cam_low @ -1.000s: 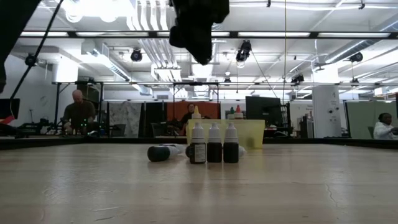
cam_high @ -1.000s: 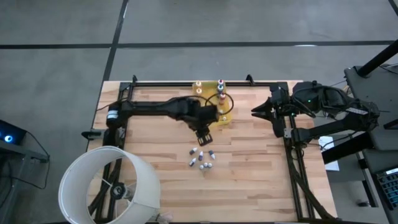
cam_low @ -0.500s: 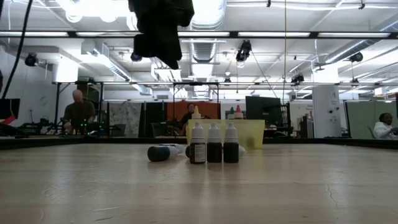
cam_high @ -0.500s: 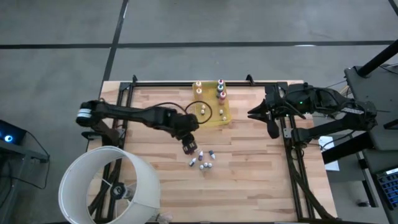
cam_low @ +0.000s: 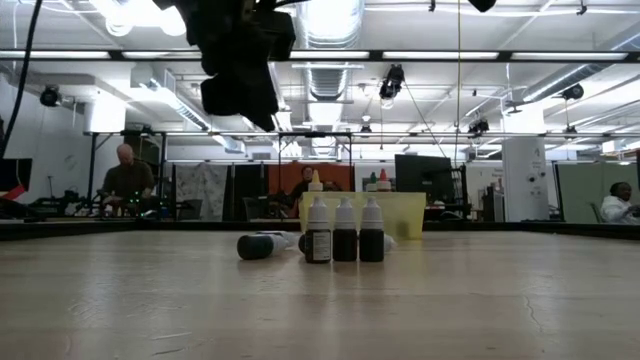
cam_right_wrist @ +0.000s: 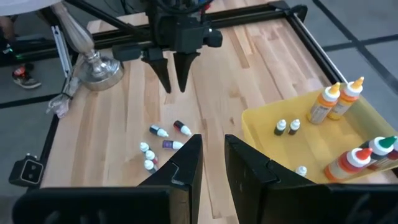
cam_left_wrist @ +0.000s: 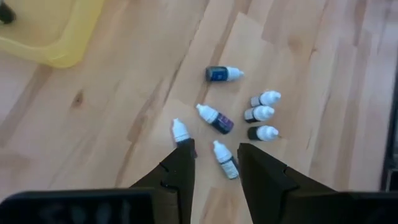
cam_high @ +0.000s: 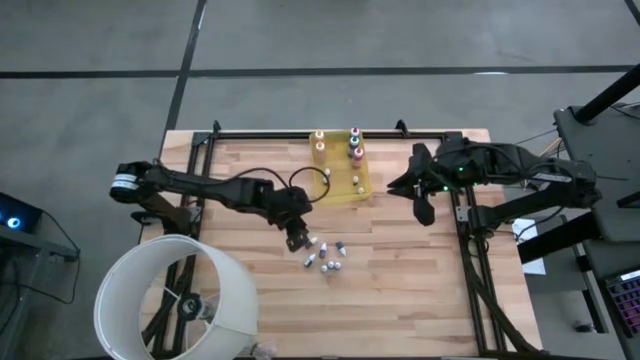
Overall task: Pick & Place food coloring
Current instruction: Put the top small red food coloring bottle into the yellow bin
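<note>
hovering over the loose food coloring bottles (cam_left_wrist: 216, 118) on the bench (cam_high: 420, 280), your left tool (cam_left_wrist: 214, 163) has its fingers parted a little and holds nothing. you look to be lining up a pick; next, lower over one bottle and close. seven lie outside the yellow tray (cam_high: 364, 188): three upright, four tipped. your right tool (cam_right_wrist: 210, 163), narrowly parted and empty, waits beside the tray.
</note>
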You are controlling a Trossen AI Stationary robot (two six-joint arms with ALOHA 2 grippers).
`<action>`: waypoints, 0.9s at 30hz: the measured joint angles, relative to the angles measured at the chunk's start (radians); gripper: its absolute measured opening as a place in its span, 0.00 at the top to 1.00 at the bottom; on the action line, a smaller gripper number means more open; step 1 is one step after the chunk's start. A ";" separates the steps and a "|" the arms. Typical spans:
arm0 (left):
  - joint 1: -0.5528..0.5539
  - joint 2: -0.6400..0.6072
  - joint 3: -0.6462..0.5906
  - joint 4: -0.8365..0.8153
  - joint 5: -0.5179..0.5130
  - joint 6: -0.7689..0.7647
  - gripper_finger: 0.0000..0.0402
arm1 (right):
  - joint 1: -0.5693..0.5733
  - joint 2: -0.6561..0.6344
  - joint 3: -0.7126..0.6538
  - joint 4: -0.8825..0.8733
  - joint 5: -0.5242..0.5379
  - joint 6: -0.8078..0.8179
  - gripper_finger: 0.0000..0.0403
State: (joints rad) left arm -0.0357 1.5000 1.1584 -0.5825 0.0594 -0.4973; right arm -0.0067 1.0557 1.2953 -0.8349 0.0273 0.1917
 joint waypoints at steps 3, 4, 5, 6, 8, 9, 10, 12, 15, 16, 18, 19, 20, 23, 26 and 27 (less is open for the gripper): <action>0.000 0.003 0.000 -0.001 0.014 0.006 0.72 | 0.000 0.010 0.000 0.000 0.000 0.000 0.85; 0.001 0.003 0.000 -0.001 0.014 0.006 0.70 | 0.000 0.013 0.000 0.000 0.000 0.000 0.85; 0.003 0.003 0.000 -0.001 0.014 0.006 0.67 | 0.000 0.014 0.000 0.000 0.000 0.000 0.85; 0.005 0.003 0.000 0.000 0.010 0.006 0.65 | 0.000 0.014 0.000 -0.001 0.000 0.000 0.85; 0.006 0.003 0.000 -0.001 0.009 0.004 0.59 | 0.000 0.014 0.000 -0.001 0.000 0.000 0.85; 0.006 0.003 0.000 -0.001 0.008 0.000 0.57 | 0.000 0.014 0.000 -0.001 0.000 0.001 0.85; 0.006 0.003 0.000 -0.001 0.007 0.000 0.55 | 0.000 0.014 0.000 -0.001 0.000 0.004 0.85; 0.005 0.004 0.000 -0.001 0.007 0.003 0.52 | 0.000 0.013 0.000 -0.004 -0.001 0.012 0.85; 0.005 0.016 -0.001 -0.001 0.006 0.030 0.50 | 0.000 0.012 0.000 -0.004 -0.001 0.015 0.85; 0.005 0.021 -0.001 -0.002 0.006 0.040 0.50 | 0.000 0.012 0.000 -0.005 -0.001 0.015 0.85; 0.002 0.037 -0.001 0.000 0.007 0.047 0.50 | 0.000 0.013 0.000 -0.006 -0.001 0.018 0.85; 0.000 0.047 -0.001 -0.001 0.010 0.043 0.50 | 0.000 0.013 0.000 -0.006 -0.001 0.018 0.85; -0.003 0.060 -0.001 -0.002 0.010 0.031 0.50 | 0.000 0.013 0.000 -0.006 -0.001 0.018 0.85; -0.013 0.094 -0.002 -0.004 0.020 -0.011 0.50 | 0.000 0.013 0.000 -0.006 -0.001 0.012 0.85; -0.034 0.120 -0.009 0.000 0.003 -0.035 0.50 | 0.000 0.013 0.000 -0.006 -0.001 0.010 0.85; -0.045 0.125 -0.019 0.006 -0.017 -0.046 0.50 | 0.000 0.013 0.000 -0.006 -0.001 0.009 0.85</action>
State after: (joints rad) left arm -0.0808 1.6251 1.1394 -0.5763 0.0429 -0.5437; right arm -0.0067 1.0683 1.2953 -0.8413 0.0264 0.2011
